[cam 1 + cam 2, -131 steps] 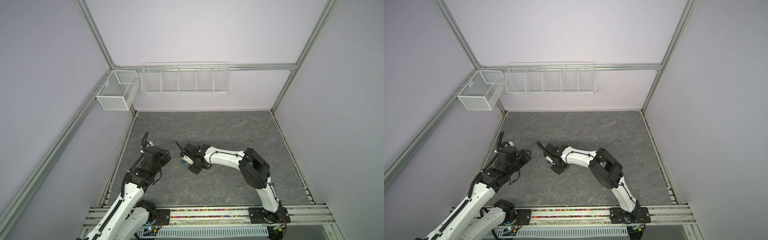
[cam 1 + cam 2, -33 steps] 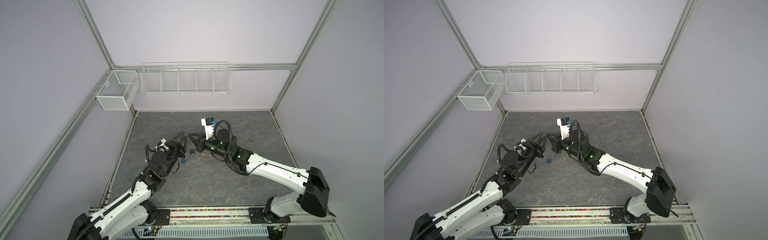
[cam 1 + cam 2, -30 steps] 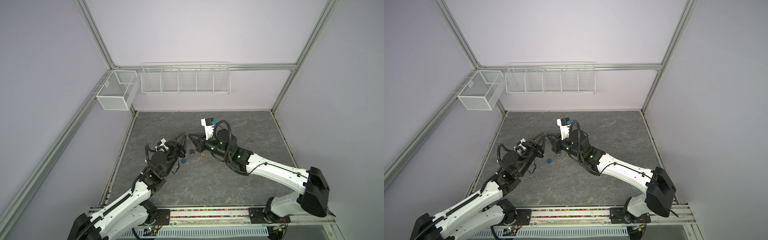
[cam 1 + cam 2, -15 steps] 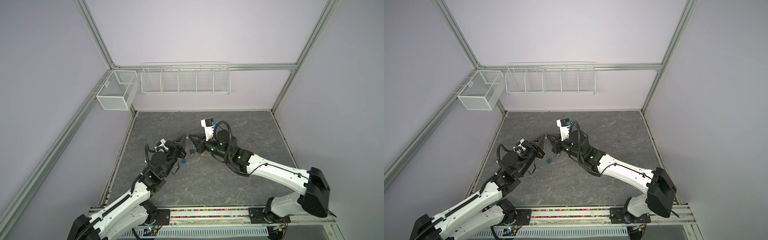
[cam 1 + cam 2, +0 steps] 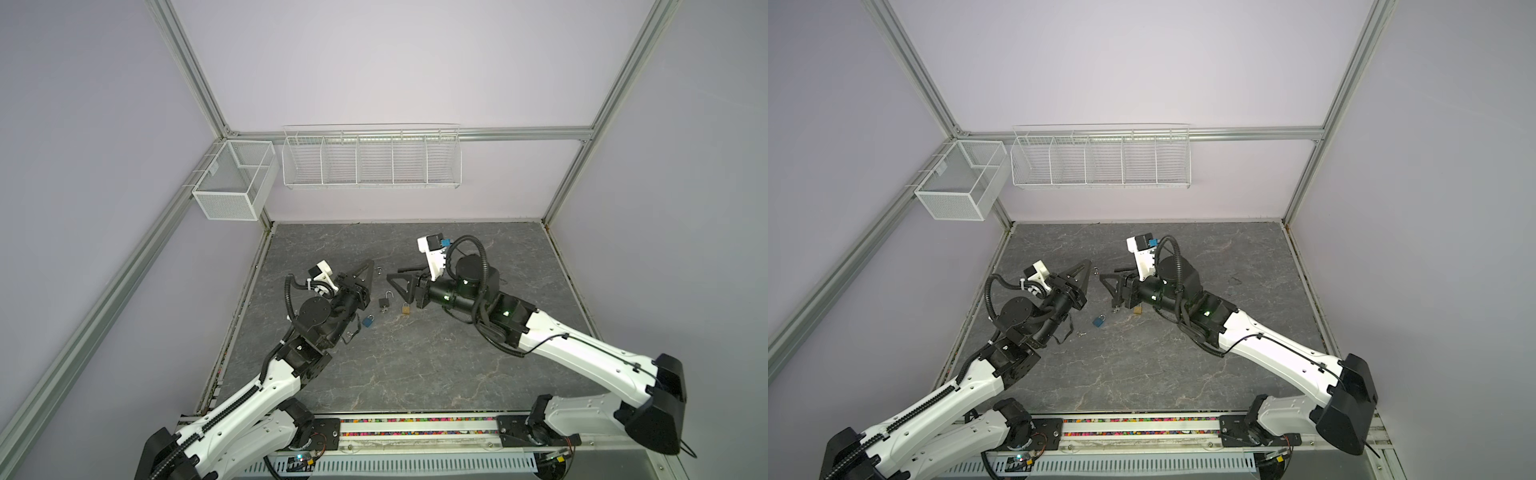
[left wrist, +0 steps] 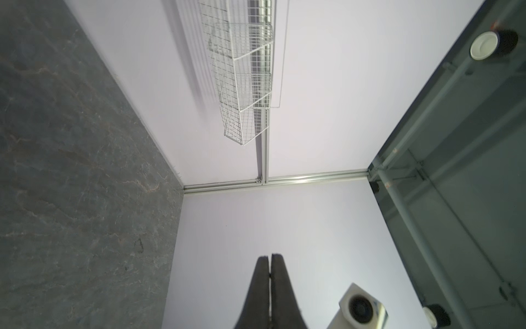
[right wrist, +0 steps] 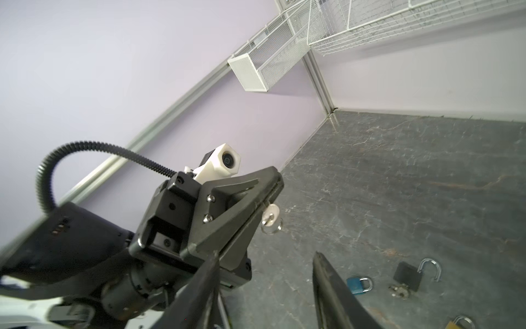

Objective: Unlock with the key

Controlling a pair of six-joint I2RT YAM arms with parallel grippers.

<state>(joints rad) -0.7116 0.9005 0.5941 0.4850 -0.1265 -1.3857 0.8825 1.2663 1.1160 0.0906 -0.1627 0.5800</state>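
Observation:
My left gripper [image 5: 371,263] is raised off the floor and shut on a small silver key [image 7: 269,214], whose ring hangs below the jaws. In the left wrist view its fingers [image 6: 263,273] are pressed together and the key is hidden. My right gripper [image 5: 393,273] faces it tip to tip, a short gap away, open and holding nothing [image 7: 266,253]. Below them on the floor lie a black padlock [image 5: 384,301] with its shackle open and a key in its base, a brass padlock [image 5: 406,308] and a blue padlock [image 5: 368,321], both with shackles shut.
A loose key [image 5: 1081,333] lies on the grey floor by the left arm. A white mesh box [image 5: 232,180] hangs on the left wall. A wire rack [image 5: 370,160] is fixed to the back wall. The cell walls close in on three sides.
The left gripper has closed on the key. The right gripper, shut a second ago, has opened and let go of it. Both arms have risen and turned.

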